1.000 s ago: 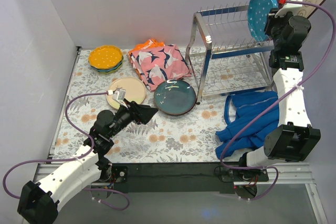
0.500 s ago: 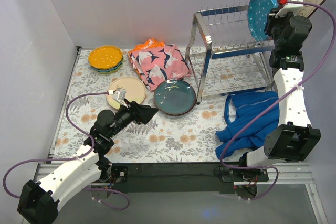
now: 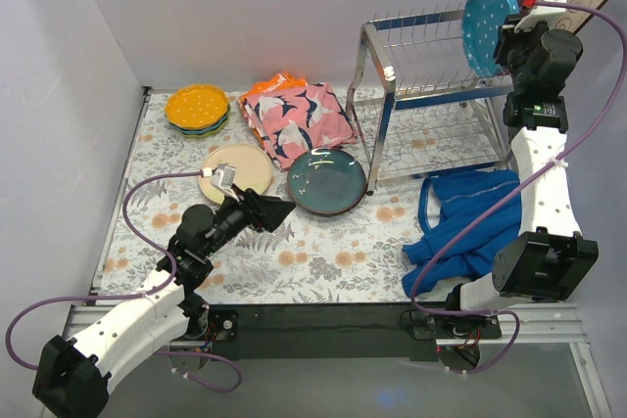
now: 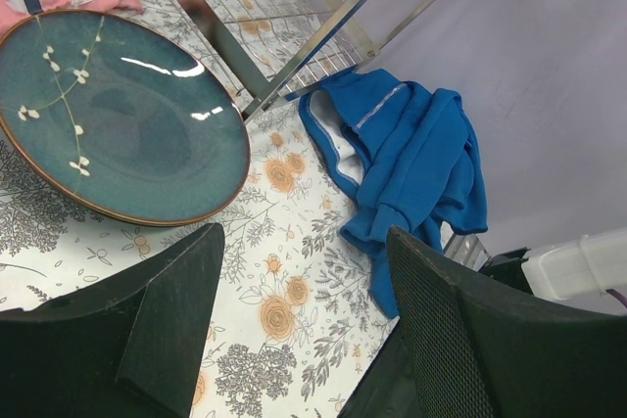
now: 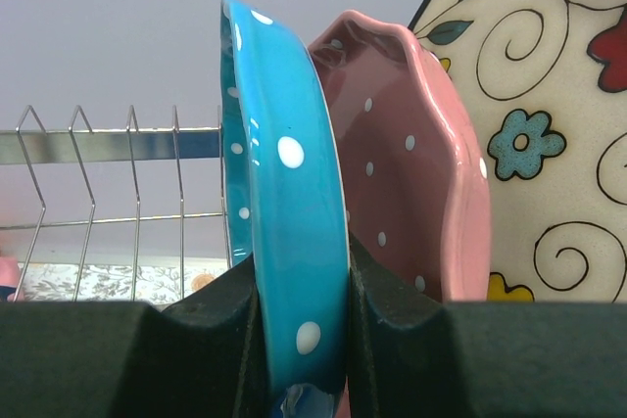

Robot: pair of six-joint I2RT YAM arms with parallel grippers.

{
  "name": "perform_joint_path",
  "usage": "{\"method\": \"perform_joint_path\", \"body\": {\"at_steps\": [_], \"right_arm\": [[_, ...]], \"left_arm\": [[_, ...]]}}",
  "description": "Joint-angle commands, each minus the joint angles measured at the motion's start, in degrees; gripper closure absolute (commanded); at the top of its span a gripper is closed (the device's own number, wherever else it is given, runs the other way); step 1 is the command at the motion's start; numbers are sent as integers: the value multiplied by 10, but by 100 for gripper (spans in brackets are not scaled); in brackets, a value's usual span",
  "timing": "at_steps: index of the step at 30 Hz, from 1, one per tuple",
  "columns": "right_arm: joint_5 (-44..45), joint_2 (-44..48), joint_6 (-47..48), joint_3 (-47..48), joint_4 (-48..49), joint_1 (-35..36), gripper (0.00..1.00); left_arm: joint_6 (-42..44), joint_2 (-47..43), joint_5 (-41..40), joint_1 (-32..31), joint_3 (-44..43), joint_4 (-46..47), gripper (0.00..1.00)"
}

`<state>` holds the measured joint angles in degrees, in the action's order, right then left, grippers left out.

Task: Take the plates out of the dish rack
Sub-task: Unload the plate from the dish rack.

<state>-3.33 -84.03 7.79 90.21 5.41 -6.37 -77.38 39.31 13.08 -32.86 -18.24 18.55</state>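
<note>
A tall chrome wire dish rack stands on slanted legs at the back right. At its upper right end a round blue white-dotted plate stands on edge, its lower rim pinched by the right gripper. Just behind it stand a wavy-rimmed pink dotted plate and a square cream floral plate. Left of the rack, lying flat, are a glossy dark teal plate, a cream-pink plate beside it, and an orange dotted plate topping a small stack.

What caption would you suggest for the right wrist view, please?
Right claw gripping the blue dotted plate on edge, pink dotted plate and floral square plate beside it, dish rack prongs behind.
</note>
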Motion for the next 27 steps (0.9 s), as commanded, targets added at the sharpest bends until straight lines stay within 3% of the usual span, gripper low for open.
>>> {"method": "perform_joint_path", "body": {"at_steps": [1, 7, 12, 21, 27], "right_arm": [[-33, 52, -19, 34, 197, 19, 99], [-50, 72, 6, -22, 267, 19, 99], [-66, 69, 28, -12, 270, 20, 99], [17, 73, 21, -28, 275, 20, 99], [23, 82, 17, -48, 297, 20, 99]], "left_arm": [[1, 1, 7, -3, 0, 11, 34], [2, 4, 5, -3, 1, 12, 34], [2, 9, 6, -4, 0, 13, 34], [2, 8, 6, -3, 0, 13, 34], [2, 9, 7, -3, 0, 14, 34]]}}
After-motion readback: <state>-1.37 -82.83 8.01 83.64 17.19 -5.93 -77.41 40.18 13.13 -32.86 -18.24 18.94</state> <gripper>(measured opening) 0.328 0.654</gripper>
